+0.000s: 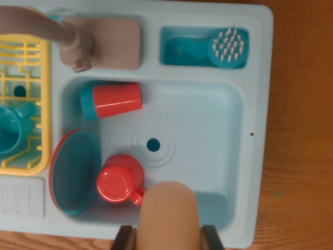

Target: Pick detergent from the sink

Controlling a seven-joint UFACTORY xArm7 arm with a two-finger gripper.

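Wrist view: detergent (pixel 170 213) upright in gripper (pixel 169 237), long axis toward camera.

We're looking straight down into a light blue toy sink (pixel 250 172) w/ a round drain (pixel 153 145) in the middle. At the bottom edge the gripper (pixel 169 238) has its two dark fingers (pixel 212 238) clamped on a tan rounded detergent bottle (pixel 170 213). Just beside it: a red mug (pixel 120 178), upside down. A teal plate (pixel 75 172) leans on the basin's left wall. A red-and-teal cup (pixel 110 100) lies on its side near the brown faucet (pixel 78 44). Yellow rack (pixel 31 104) far left, teal brush (pixel 226 48) in the top-right compartment.
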